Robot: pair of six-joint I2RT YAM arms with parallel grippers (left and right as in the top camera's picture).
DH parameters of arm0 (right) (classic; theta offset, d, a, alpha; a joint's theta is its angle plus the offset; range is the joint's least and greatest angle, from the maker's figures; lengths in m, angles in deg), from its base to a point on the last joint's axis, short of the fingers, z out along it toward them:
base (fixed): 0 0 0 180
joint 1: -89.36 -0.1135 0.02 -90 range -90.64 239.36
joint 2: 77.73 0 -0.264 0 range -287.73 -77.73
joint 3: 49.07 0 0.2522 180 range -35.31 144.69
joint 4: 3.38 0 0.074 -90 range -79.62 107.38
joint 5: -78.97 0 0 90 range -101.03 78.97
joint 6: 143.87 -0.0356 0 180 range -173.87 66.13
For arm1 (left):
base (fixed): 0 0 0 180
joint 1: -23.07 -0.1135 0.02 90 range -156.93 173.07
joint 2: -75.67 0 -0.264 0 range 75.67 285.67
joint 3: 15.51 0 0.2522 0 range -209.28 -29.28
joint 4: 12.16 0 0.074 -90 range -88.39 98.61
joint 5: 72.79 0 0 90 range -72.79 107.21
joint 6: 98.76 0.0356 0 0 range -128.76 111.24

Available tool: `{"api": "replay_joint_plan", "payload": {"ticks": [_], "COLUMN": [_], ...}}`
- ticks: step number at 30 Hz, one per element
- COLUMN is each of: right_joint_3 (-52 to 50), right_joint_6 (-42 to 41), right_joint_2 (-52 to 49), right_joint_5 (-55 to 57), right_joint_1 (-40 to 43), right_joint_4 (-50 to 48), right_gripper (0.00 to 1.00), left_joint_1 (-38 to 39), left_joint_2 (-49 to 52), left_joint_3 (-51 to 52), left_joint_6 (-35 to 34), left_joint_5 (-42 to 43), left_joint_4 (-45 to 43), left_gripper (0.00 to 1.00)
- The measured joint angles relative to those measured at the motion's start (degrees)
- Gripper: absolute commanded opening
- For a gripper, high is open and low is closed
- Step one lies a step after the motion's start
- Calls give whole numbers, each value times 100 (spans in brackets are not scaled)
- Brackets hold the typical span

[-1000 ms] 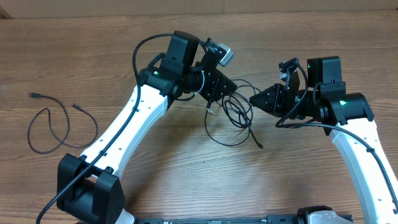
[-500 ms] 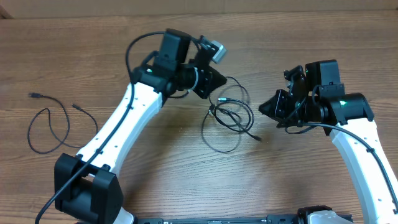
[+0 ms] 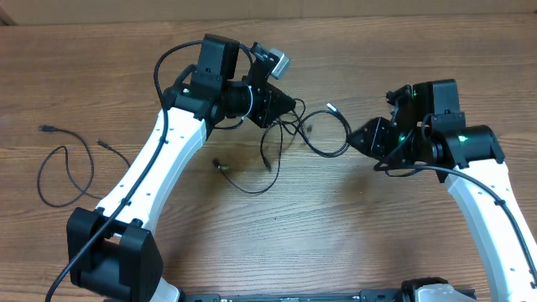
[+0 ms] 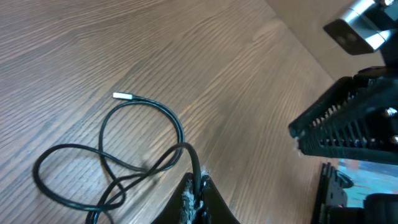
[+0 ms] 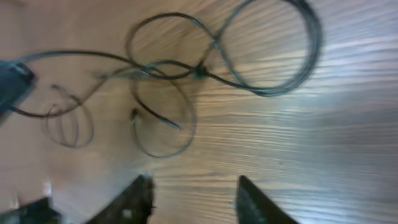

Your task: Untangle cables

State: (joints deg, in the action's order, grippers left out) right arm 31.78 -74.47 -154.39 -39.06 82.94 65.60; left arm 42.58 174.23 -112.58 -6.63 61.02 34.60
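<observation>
- The tangled cables [image 3: 281, 138] [image 4: 180, 134] [image 5: 205, 71] hang above mid-bench [image 3: 419, 50] in loose black loops. One silver-tipped end [image 3: 330, 106] [image 4: 121, 96] points toward the far side.
- The left jaws are pressed closed on a strand at the far-left edge of the tangle.
- The right jaws stand partly open with nothing between them, just right of the tangle.
- A lone cable [image 3: 39, 180] lies curled well apart, at the left of the bench.

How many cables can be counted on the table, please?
2, perhaps more. One cable lies alone at the left side of the table. The tangled bunch hangs near the middle, pinched by the left tool; it may hold more than one cable.
</observation>
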Motion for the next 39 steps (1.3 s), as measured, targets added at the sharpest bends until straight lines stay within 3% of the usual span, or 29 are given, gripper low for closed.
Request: {"api": "replay_joint_plan", "payload": {"ticks": [13, 39], "right_joint_3": [0, 0], "right_joint_6": [291, 859], "right_joint_2": [0, 0], "right_joint_5": [-855, -1119], "right_joint_1": [-11, -208], "right_joint_4": [-313, -2135], "right_gripper": [45, 54], "left_joint_1": [203, 450], "left_joint_2": [-551, -737], "left_joint_3": [0, 0], "left_joint_6": [0, -7], "left_joint_5": [214, 2455], "left_joint_4": [-302, -651], "left_gripper": [4, 4]}}
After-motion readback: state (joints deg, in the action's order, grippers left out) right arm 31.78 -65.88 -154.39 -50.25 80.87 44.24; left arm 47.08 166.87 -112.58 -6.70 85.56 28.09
